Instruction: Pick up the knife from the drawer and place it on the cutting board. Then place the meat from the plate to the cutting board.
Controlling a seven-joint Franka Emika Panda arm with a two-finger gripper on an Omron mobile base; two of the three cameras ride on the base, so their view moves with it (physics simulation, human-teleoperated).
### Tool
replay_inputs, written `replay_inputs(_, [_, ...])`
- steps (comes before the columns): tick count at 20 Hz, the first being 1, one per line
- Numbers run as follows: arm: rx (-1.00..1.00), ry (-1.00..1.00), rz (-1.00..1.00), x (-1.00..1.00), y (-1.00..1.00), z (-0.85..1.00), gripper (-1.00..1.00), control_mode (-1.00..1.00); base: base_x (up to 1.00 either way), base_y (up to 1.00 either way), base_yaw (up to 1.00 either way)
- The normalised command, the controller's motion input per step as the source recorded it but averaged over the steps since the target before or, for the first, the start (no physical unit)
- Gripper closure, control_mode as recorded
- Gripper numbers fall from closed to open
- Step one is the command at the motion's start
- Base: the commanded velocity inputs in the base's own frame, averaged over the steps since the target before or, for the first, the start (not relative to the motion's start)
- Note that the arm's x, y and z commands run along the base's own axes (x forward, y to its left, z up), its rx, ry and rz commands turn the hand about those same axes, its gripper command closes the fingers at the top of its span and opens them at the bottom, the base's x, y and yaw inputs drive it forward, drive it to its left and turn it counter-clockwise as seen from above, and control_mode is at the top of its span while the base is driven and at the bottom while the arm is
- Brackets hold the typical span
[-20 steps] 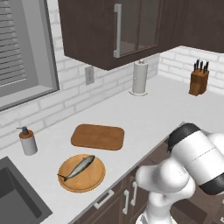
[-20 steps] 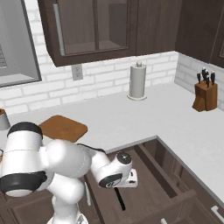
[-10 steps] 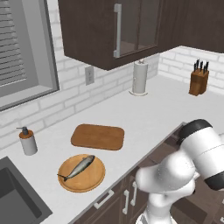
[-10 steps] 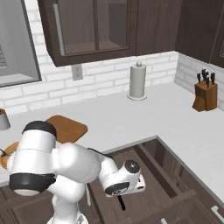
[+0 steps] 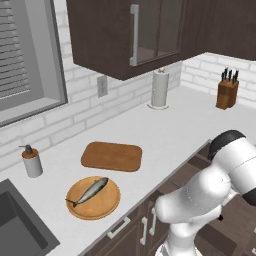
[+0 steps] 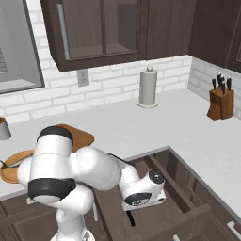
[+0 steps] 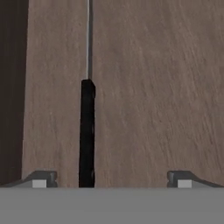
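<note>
At the far left of the bench (image 5: 150, 125), beside the sink (image 5: 20, 225), stands a soap dispenser (image 5: 32, 161). To its right, near the front edge, the plate (image 5: 93, 198) carries the meat (image 5: 89, 191), a small silvery fish lying on the plate with its tail toward the sink. Just behind and to the right of the plate, apart from it, lies the cutting board (image 5: 111, 156), flat and bare. Further right, against the brick wall, a paper towel roll (image 5: 160, 89) stands upright, and a knife block (image 5: 227, 91) stands near the right-hand corner. Below the bench front, the drawer (image 6: 183, 188) is pulled open, and the arm reaches down into it. In the hand view, the knife (image 7: 87, 131) rests on its edge on the wooden drawer floor, its dark handle nearest the camera and its thin grey blade running away toward the top of the view. The gripper (image 7: 111, 179) hangs over the handle with its jaws fully released; the handle lies between the two fingertips (image 7: 40, 178), nearer the left one, and neither touches it.
</note>
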Motion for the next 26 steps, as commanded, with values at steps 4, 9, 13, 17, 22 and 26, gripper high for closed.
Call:
replay_inputs(4, [0.03,0.16,-0.01,-0.01,0.22,0.0,-1.0,-1.0,0.0,0.0,0.0])
replay_inputs(9, [0.02,0.11,-0.02,0.0,0.34,-0.08,-1.0,-1.0,0.0,0.0,0.0])
replay_inputs(13, [0.0,0.0,0.0,0.0,0.1,-0.29,-1.0,-1.0,0.0,0.0,0.0])
replay_inputs(17, [0.0,0.0,0.0,0.01,0.08,-0.42,-1.0,-1.0,0.0,0.0,0.0])
replay_inputs(22, [0.0,0.0,0.0,0.19,0.0,-0.26,-1.0,-1.0,0.0,0.0,0.0])
replay_inputs(26, [0.0,0.0,0.0,0.24,-0.11,-0.1,-1.0,-1.0,0.0,0.0,0.0])
